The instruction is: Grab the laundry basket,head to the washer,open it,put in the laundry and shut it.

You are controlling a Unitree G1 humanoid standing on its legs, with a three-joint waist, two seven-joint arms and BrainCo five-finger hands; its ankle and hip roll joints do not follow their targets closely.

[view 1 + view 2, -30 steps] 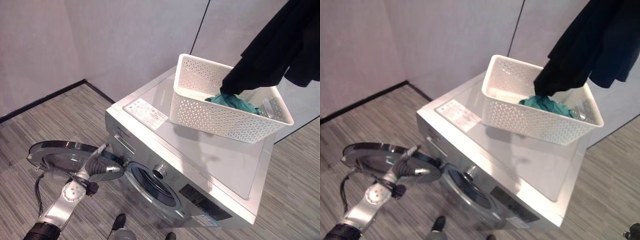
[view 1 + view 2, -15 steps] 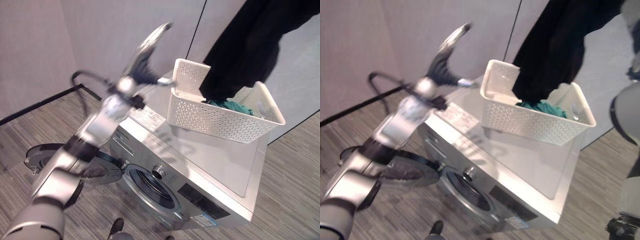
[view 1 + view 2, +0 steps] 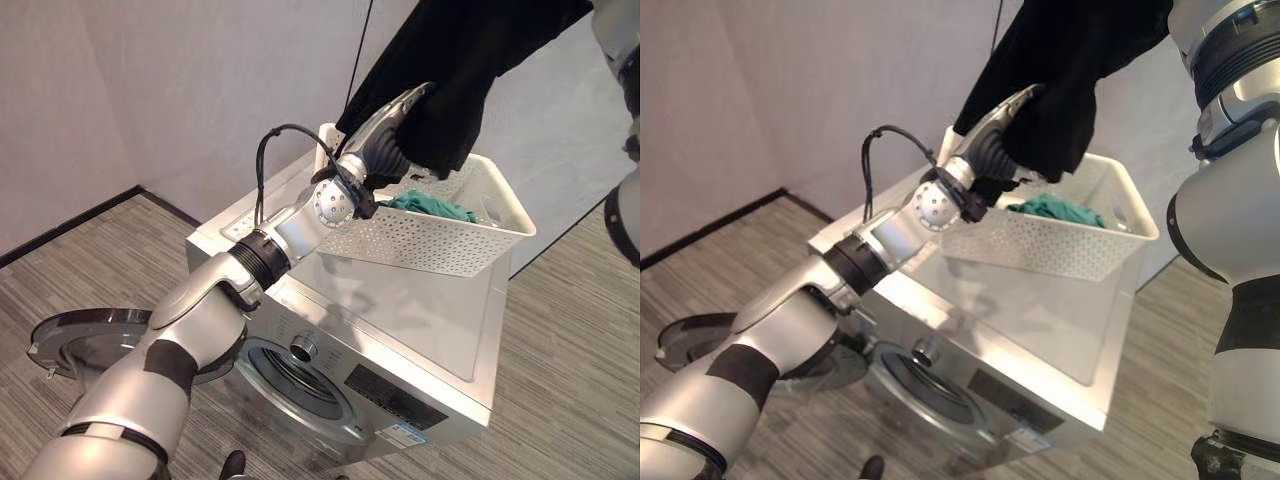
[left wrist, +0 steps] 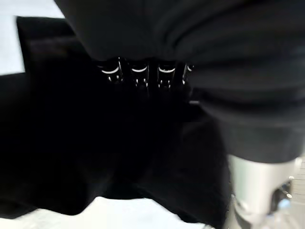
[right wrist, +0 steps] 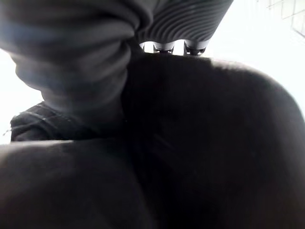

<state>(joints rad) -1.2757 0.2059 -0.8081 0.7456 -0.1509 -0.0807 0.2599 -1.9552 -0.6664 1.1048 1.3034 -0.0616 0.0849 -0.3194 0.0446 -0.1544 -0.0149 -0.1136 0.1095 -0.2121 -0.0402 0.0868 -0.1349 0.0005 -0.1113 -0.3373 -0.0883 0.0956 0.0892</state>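
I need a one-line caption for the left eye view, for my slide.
Left hand reaches the black garment hanging above the white basket on the washer, door open.

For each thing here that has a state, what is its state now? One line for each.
Washer door: swung fully open.
Laundry basket: upright on the washer top, teal cloth inside.
Black garment: lifted, hanging above the basket.
Left hand: raised against the black garment.

Test room: washer (image 3: 400, 360) against bare partition walls (image 3: 200, 90).

Washer (image 3: 400, 330) drum mouth (image 3: 300, 375) unobstructed, door (image 3: 90, 340) swung left; black garment (image 3: 450, 60) hangs over basket (image 3: 430, 235), blocking it.
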